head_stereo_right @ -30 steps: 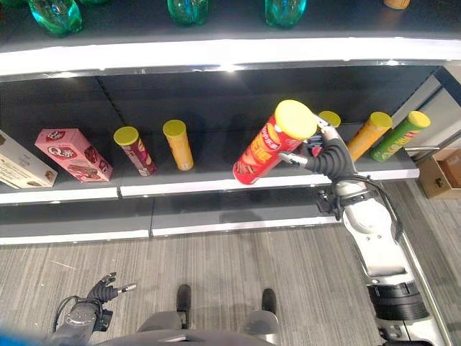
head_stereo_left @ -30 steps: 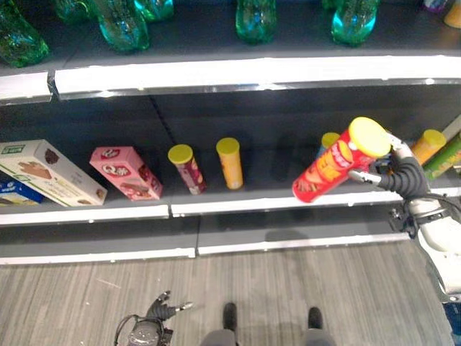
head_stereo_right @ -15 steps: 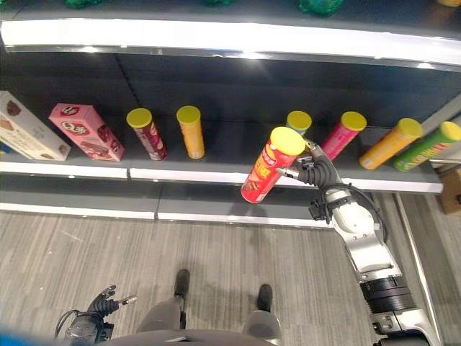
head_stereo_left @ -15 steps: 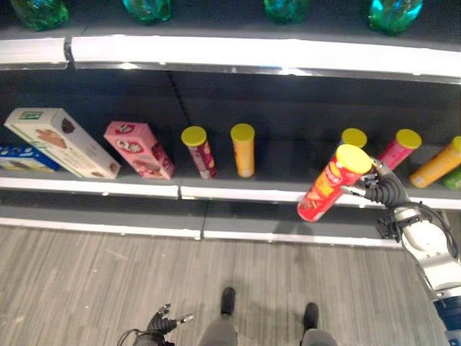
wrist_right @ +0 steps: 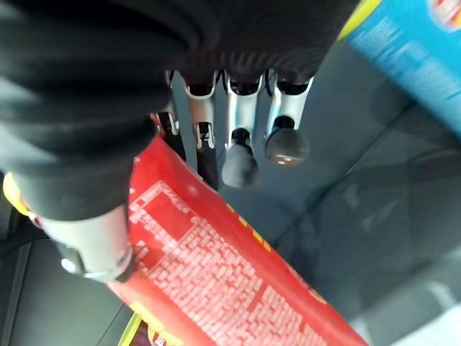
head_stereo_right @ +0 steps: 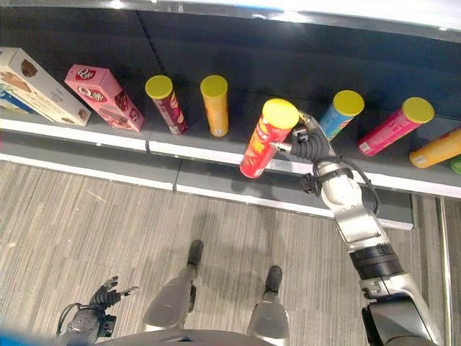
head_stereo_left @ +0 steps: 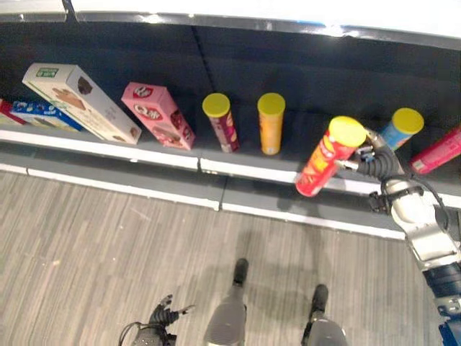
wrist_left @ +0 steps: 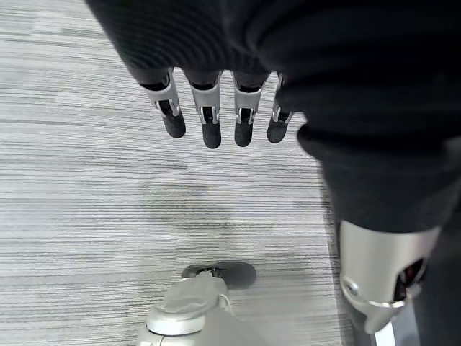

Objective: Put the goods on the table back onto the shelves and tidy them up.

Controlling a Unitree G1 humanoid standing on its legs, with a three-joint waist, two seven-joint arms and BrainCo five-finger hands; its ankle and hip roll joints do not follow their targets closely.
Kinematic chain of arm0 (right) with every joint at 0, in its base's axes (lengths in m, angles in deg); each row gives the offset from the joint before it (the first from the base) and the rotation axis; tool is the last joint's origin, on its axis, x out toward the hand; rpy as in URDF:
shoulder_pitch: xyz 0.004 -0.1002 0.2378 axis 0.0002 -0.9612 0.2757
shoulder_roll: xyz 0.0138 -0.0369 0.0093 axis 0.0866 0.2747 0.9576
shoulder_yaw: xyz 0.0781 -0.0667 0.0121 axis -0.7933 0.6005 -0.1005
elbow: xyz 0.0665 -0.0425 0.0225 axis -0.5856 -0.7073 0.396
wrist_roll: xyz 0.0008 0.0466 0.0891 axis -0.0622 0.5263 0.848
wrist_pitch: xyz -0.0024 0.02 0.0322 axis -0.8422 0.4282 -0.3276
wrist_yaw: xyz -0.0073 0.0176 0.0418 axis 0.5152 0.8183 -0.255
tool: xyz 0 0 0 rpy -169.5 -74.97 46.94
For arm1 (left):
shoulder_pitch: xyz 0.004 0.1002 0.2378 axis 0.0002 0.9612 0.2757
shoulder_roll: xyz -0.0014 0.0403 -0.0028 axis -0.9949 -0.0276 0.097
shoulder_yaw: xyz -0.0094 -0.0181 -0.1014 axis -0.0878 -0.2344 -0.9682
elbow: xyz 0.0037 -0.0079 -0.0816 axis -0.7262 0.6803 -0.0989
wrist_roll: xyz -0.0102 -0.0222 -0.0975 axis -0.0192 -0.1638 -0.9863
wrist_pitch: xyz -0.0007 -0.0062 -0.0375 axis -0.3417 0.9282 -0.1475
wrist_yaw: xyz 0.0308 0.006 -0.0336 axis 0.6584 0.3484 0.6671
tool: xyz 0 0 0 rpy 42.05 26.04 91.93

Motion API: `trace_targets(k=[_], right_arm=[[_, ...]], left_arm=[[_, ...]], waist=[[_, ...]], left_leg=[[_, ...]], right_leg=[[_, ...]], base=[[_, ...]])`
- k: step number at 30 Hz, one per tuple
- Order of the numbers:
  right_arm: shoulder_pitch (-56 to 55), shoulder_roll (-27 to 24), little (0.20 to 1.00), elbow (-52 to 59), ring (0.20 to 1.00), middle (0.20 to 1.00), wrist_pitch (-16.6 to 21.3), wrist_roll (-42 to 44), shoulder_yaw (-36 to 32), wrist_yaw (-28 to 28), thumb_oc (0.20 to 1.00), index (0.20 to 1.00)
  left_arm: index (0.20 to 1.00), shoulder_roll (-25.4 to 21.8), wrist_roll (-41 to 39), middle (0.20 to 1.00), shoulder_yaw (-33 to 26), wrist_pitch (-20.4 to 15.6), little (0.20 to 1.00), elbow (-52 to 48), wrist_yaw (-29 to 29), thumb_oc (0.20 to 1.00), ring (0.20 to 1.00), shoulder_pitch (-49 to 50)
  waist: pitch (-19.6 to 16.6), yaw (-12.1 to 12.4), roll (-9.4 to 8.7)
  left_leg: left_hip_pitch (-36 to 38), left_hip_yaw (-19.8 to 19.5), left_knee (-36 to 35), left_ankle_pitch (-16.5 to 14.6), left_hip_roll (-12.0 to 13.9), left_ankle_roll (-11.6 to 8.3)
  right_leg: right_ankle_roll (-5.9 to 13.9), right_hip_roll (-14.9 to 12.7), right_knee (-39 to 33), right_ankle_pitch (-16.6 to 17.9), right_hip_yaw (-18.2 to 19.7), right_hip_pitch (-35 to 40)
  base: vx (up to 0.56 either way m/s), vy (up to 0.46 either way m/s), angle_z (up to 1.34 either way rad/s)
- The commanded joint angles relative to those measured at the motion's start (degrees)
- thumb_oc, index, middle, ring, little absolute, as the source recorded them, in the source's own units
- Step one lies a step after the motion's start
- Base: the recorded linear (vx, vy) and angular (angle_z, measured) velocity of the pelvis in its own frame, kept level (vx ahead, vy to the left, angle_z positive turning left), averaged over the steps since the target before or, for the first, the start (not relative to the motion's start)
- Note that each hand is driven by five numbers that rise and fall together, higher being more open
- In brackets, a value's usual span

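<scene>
Holding the red can (head_stereo_right: 265,140) tilted in the curled right hand (head_stereo_right: 305,145), just above the shelf's front edge (head_stereo_right: 216,154), we were mid-placement. Next we judged it needed uprighting into the gap beside the blue can (head_stereo_right: 338,114). The left hand (wrist_left: 209,108) hung relaxed and empty.

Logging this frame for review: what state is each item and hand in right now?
Red can: tilted, held in the air at the shelf's front edge.
Right hand: shut on the red can, near its lid.
Left hand: open, hanging over the floor.
Maroon can: upright on the shelf.
Orange can: upright on the shelf.
Blue can: upright on the shelf.
Pink box: upright on the shelf.
</scene>
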Motion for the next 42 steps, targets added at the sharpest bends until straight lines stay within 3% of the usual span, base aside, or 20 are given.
trace_targets(k=[1,6,11,17,29,42], right_arm=[[4.1,-3.8,0.2,1.6,0.2,0.2,3.1,-0.5,0.6,-2.8,0.2,0.2],[7.4,-5.6,0.2,-1.1,0.2,0.2,2.7,-3.7,2.2,-4.8,0.2,0.2],[11.0,-12.5,0.2,-4.1,0.2,0.2,1.5,-17.9,3.5,-11.7,0.2,0.2],[13.2,-12.0,0.2,-7.0,0.2,0.2,-1.5,-25.6,3.6,-17.8,0.2,0.2],[13.9,-7.9,0.2,-6.6,0.2,0.2,-1.5,-24.2,2.7,-19.6,0.2,0.2],[16.9,-7.3,0.2,-8.6,0.2,0.2,-1.9,-21.8,2.7,-21.3,0.2,0.2]], left_arm=[[1.0,-2.6,-1.9,1.0,3.0,-1.4,1.0,1.0,0.7,1.0,1.0,-0.9],[1.0,-3.1,-2.2,1.0,4.1,-1.8,1.0,-0.8,0.6,1.0,1.0,-1.2],[1.0,-4.2,-0.8,1.0,5.3,-2.6,1.0,-3.5,1.7,1.0,1.0,-1.3],[1.0,-3.9,-0.1,1.0,6.4,-2.7,1.0,-4.0,3.3,1.0,1.0,-2.6],[1.0,-3.1,-0.8,1.0,7.0,-2.7,1.0,-4.7,3.9,1.0,1.0,-2.7],[1.0,-3.5,-1.0,1.0,7.4,-2.7,1.0,-4.6,4.5,1.0,1.0,-2.9]], waist=[[-2.4,0.3,-0.16],[-1.5,1.1,0.44],[-0.3,1.5,1.53],[0.2,1.2,3.1],[-0.1,1.4,3.94],[-0.4,2.2,3.77]], left_leg=[[-1.9,2.3,2.6,-3.8,1.5,-0.83],[-3.3,1.4,3.0,-3.7,1.1,-0.76],[-5.2,0.9,3.2,-3.3,0.8,-1.03],[-6.1,0.7,3.3,-3.2,0.4,-0.9],[-6.1,0.1,2.6,-3.1,-0.1,-0.71],[-6.5,-0.7,2.3,-3.1,-0.4,-0.62]], right_leg=[[1.6,-2.6,3.7,-6.0,-0.5,2.0],[1.51,-2.7,3.8,-6.0,-0.9,1.2],[1.6,-2.9,3.7,-5.9,-1.4,0.0],[1.62,-3.2,3.5,-5.7,-1.5,-0.8],[1.89,-3.6,3.0,-5.3,-2.4,-0.6],[2.01,-3.7,2.8,-5.3,-3.3,-0.5]], base=[[0.01,-0.012,0.13],[0.0,-0.007,0.02],[-0.02,-0.018,0.15],[-0.01,0.007,-0.02],[0.0,0.0,0.01],[0.0,-0.003,0.02]])
